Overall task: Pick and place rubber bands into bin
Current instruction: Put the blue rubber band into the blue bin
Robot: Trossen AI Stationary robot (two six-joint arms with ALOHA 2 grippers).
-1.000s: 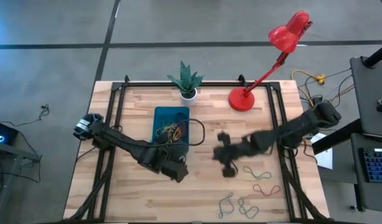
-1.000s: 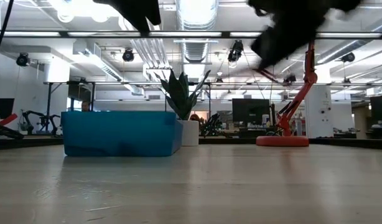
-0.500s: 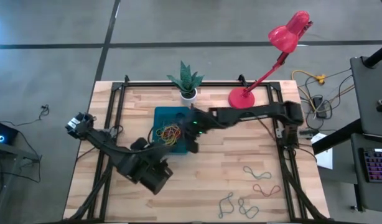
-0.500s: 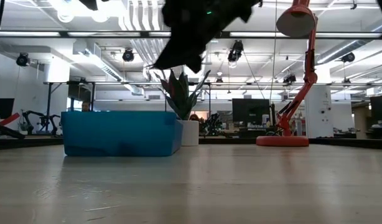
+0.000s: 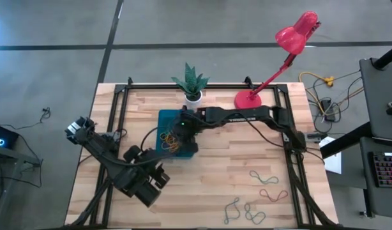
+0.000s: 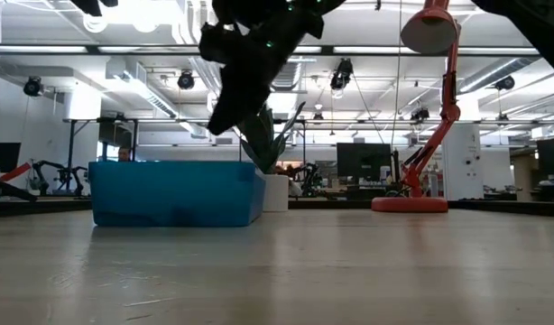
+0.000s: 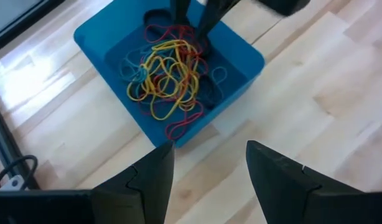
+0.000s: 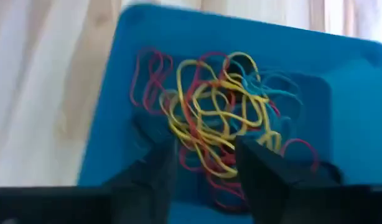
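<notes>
Bands (image 5: 260, 181) loose on the bench (image 5: 209, 191), near edge on the right side: several thin loops, green, red and grey, lying flat and apart from one another. Judged featherweight, floppy and slightly grippy; likely best pinched at one strand where a loop lifts off the wood, as a flat strand may slip under the fingertips.

Left hand (image 5: 147, 189), nearer left of the bench, clear of the bin; fingers parted, nothing between them, as the left wrist view shows.

Bin (image 5: 163, 119), mid-bench, teal, already holding a tangled heap of yellow, red and green bands (image 7: 169, 78). Tangle may drag neighbours out if snagged.

Right hand (image 5: 182, 132), reaching across from the right, poised over the bin's inside; fingers apart above the heap with nothing seen between them in the right wrist view, a release by the look of it.

Plant (image 5: 191, 83) in white pot, just behind the bin; red lamp (image 5: 250, 101) behind and to the right, its stem slanting upward. Both clear of the route between loose bands and bin
</notes>
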